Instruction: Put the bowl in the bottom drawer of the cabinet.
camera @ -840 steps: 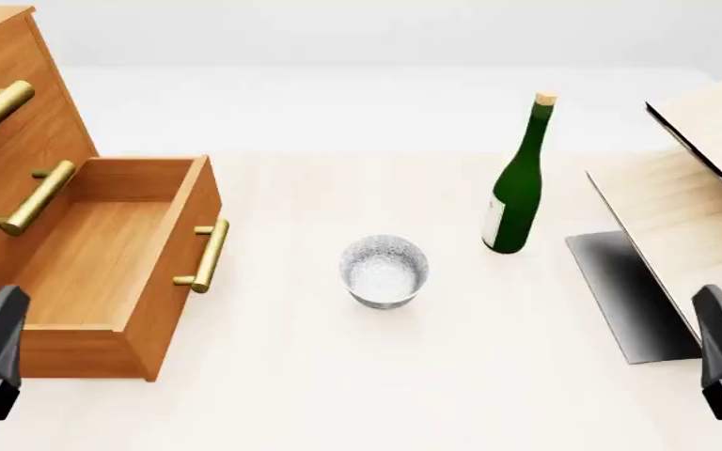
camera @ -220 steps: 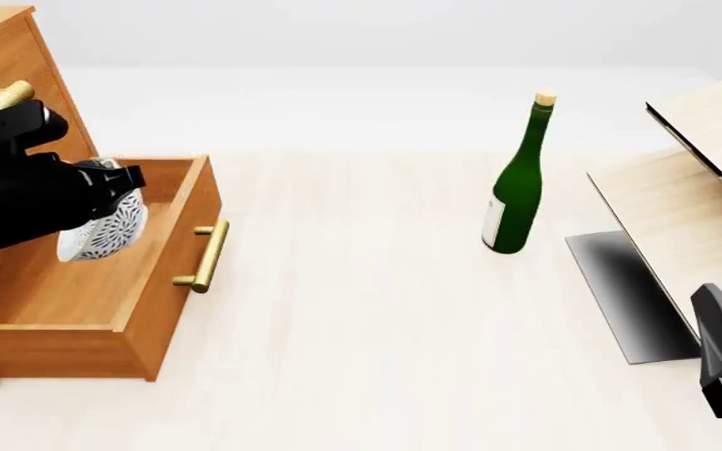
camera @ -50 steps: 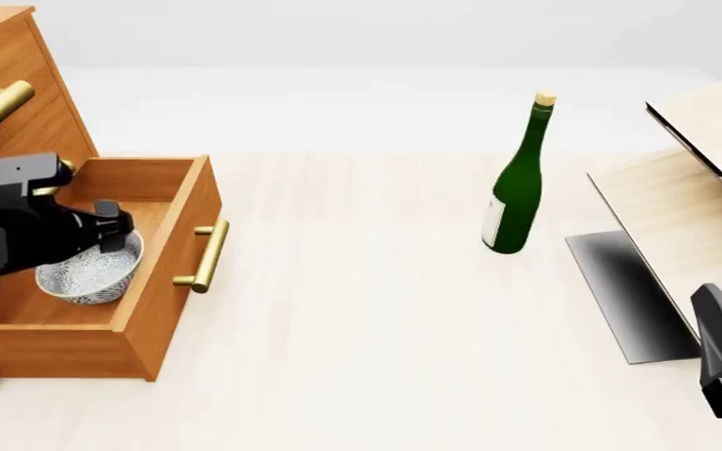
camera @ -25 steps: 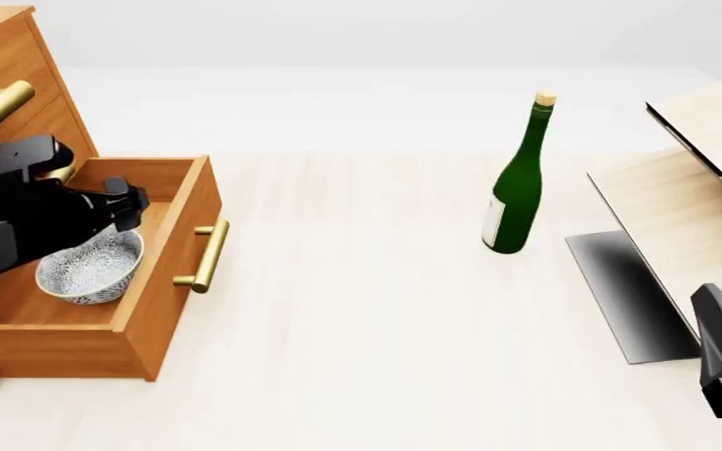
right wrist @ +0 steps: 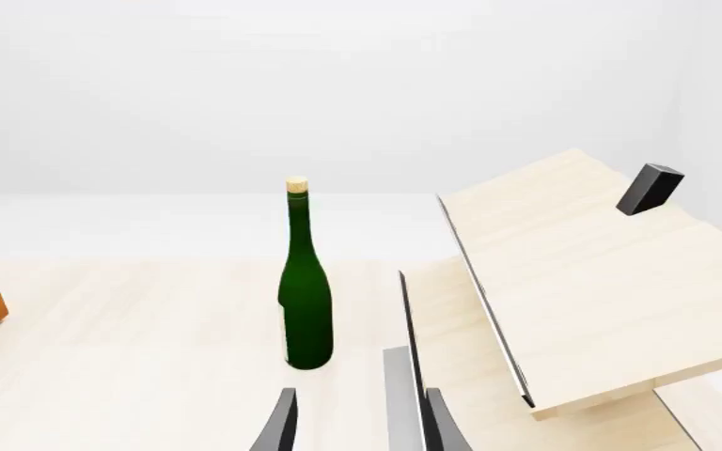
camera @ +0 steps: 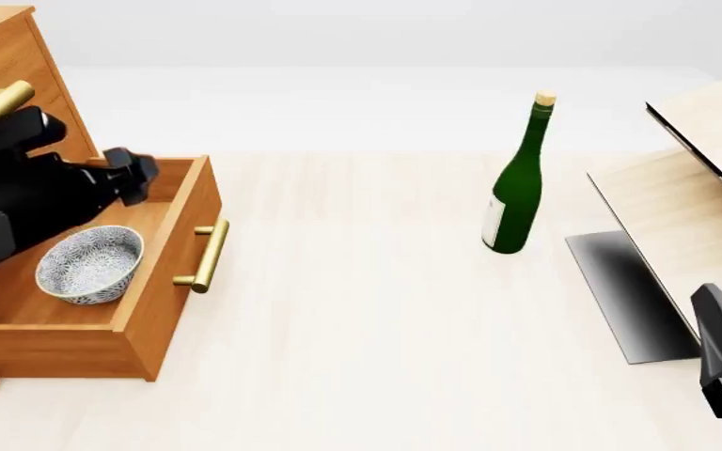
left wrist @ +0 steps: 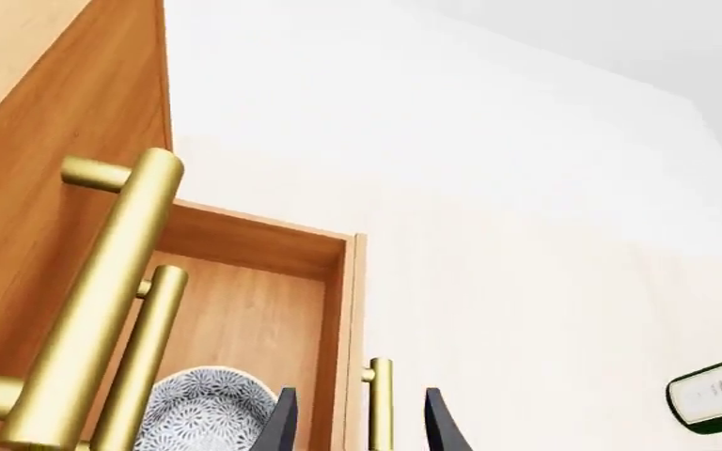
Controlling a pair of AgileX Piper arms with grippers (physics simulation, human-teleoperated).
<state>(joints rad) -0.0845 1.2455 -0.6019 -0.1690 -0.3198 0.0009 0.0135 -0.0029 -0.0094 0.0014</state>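
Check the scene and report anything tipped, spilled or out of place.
Nothing stands out. The bowl sits upright inside the open bottom drawer, the green bottle stands upright on the table, and the left claw is open and apart from the bowl.

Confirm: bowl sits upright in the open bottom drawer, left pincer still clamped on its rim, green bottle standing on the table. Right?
Not quite. The left pincer is not clamped on the rim: the front view shows it open and lifted clear of the bowl. The rest holds: the bowl sits upright in the open bottom drawer, and the green bottle stands on the table.
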